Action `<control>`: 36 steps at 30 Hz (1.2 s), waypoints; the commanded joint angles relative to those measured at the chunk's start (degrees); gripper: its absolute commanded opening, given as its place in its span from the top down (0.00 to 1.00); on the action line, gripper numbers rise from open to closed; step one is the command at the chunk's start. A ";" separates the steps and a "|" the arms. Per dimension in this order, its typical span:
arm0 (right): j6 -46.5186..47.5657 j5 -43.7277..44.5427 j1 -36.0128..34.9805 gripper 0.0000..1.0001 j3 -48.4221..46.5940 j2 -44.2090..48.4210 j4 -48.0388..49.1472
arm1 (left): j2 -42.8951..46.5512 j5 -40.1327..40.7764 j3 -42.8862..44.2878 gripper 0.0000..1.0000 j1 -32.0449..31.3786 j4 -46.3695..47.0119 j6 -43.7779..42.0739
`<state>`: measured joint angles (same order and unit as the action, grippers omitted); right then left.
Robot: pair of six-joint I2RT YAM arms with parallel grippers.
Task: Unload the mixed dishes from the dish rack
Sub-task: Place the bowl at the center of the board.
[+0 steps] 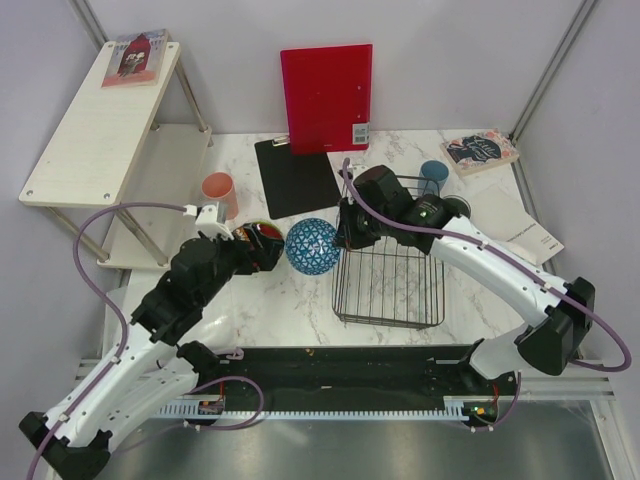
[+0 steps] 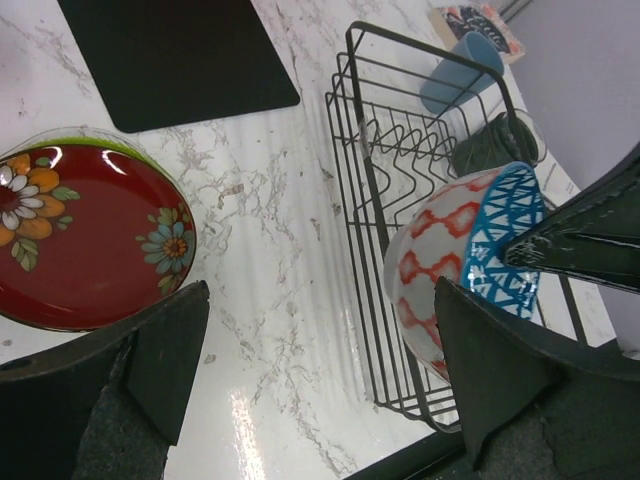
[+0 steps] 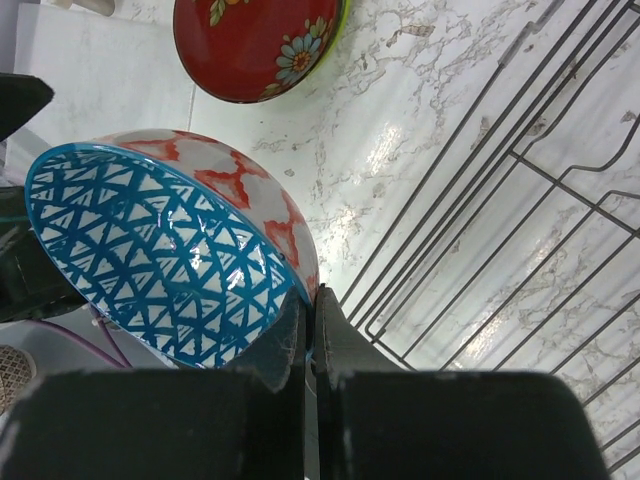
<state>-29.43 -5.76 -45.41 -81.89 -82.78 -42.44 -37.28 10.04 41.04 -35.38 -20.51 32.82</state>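
My right gripper (image 3: 310,322) is shut on the rim of the blue patterned bowl (image 3: 160,250) and holds it tilted above the table just left of the dish rack (image 1: 390,265). The bowl also shows in the top view (image 1: 312,246) and in the left wrist view (image 2: 460,250). My left gripper (image 2: 320,370) is open and empty, above the marble between the dark red plate (image 2: 90,240) and the rack (image 2: 420,160). The plate lies on a lime-green dish (image 2: 112,146). The rack looks empty. A pink cup (image 1: 218,190) stands at the left. The clear glass is out of view.
A light blue cup (image 1: 433,175) and a dark grey mug (image 2: 495,145) stand beyond the rack's far right corner. A flat black mat (image 1: 295,178) lies at the back and a red folder (image 1: 326,95) stands against the back wall. A wooden shelf (image 1: 100,120) stands at the left, papers (image 1: 525,230) at the right.
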 commanded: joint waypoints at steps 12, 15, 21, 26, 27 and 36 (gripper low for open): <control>-1.24 -1.89 -0.38 1.00 -2.40 -3.87 6.49 | 3.70 -3.18 0.45 0.05 -0.40 2.05 0.23; -1.24 -2.59 -0.38 1.00 -3.89 -4.84 6.49 | 2.48 -5.38 -0.43 0.09 -0.31 4.07 0.40; -1.15 -3.03 -0.65 1.00 -5.74 -5.90 6.57 | -1.12 -8.02 -0.69 0.35 -0.40 4.87 -0.12; -0.98 -3.21 -0.82 1.00 -6.09 -5.81 6.58 | -3.77 -7.67 -0.60 0.46 -0.40 3.02 -0.48; -0.98 -3.29 -1.00 1.00 -6.00 -5.81 6.58 | -3.94 -7.58 -0.78 0.47 -0.40 2.94 -0.47; -0.45 -2.16 -1.44 1.00 -5.57 -4.76 6.31 | -5.44 -5.65 -0.34 0.98 -0.31 1.36 -0.21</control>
<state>-29.87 -8.23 -46.78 -84.93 -89.30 -39.77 -42.41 5.06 40.10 -35.40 -18.48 33.45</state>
